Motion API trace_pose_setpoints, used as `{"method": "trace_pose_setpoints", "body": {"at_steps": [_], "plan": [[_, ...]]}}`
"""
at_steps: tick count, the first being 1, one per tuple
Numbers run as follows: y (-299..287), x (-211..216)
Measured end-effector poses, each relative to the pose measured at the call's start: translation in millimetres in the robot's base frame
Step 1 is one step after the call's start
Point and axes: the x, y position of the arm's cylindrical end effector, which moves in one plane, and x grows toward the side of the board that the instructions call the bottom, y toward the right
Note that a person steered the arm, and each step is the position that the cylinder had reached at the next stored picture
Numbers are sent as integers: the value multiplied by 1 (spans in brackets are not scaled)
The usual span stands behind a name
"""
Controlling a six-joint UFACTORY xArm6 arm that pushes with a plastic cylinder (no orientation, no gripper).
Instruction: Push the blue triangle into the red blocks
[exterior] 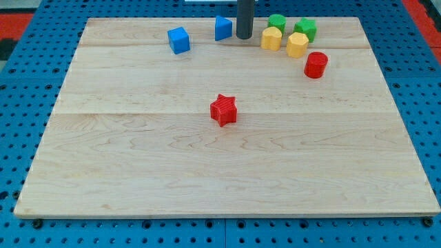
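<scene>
The blue triangle (222,28) sits near the top edge of the wooden board, a little left of centre. My tip (244,36) stands just to its right, very close to it or touching. A red star block (223,110) lies near the board's middle, well below the triangle. A red cylinder (315,65) lies at the upper right.
A blue cube (178,40) lies left of the triangle. Two yellow blocks (271,38) (298,45) and two green blocks (277,22) (305,29) cluster right of my tip, above the red cylinder. The wooden board (138,172) rests on a blue pegboard.
</scene>
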Motion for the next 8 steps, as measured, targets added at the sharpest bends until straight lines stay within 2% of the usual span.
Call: {"method": "trace_pose_setpoints", "body": {"at_steps": [3,4,5,6,7,8], "plan": [[-1,9],[-12,62],[49,129],[116,161],[214,138],[199,75]]}}
